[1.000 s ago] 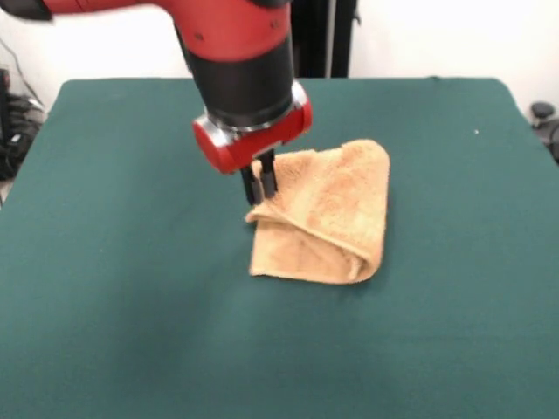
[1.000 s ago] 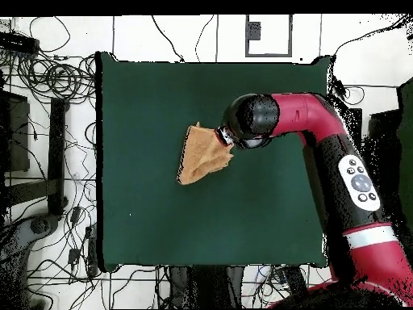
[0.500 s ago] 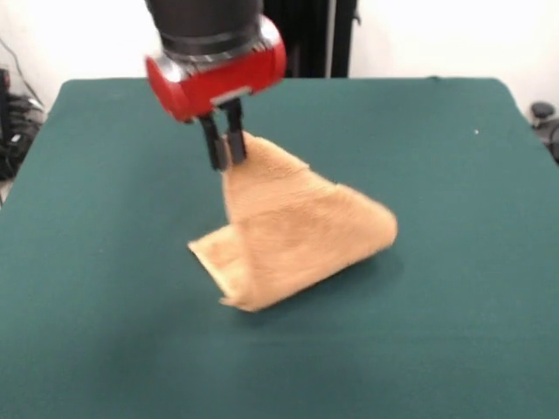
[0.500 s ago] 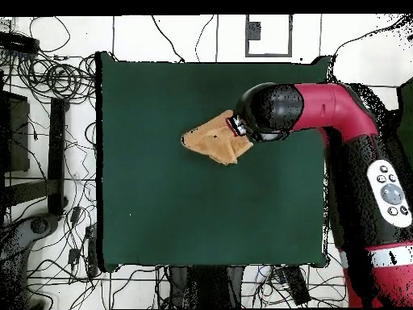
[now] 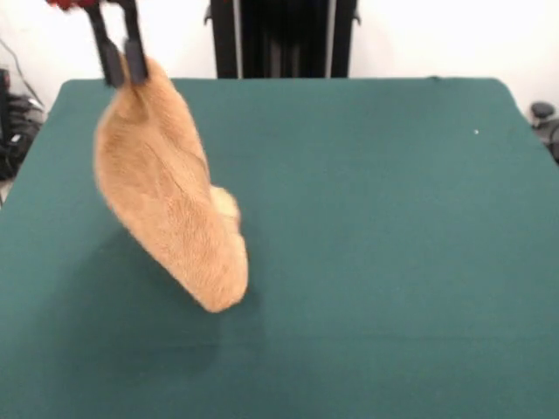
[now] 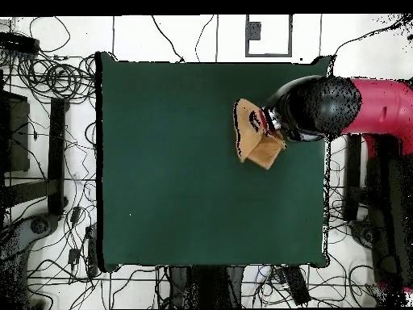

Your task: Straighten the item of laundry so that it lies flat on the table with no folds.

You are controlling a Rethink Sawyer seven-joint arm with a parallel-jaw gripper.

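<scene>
The item of laundry (image 5: 170,209) is a tan terry towel hanging in the air, bunched into a long drooping fold. My gripper (image 5: 122,63) is shut on its top corner at the upper left of the front view, high over the table (image 5: 393,218). The towel's lower end (image 5: 218,292) hangs close to the green top; whether it touches I cannot tell. From above, the towel (image 6: 252,139) shows as a small folded bundle beside the arm's black and red wrist (image 6: 310,106), near the table's right edge (image 6: 326,161).
Cables and dark equipment (image 6: 48,121) lie on the floor around the table in the overhead view. A black stand (image 5: 284,39) rises behind the table's far edge in the front view.
The gripper has risen and swung toward the front view's left, keeping hold of the towel's corner. The towel has gone from folded on the table to hanging in the air.
</scene>
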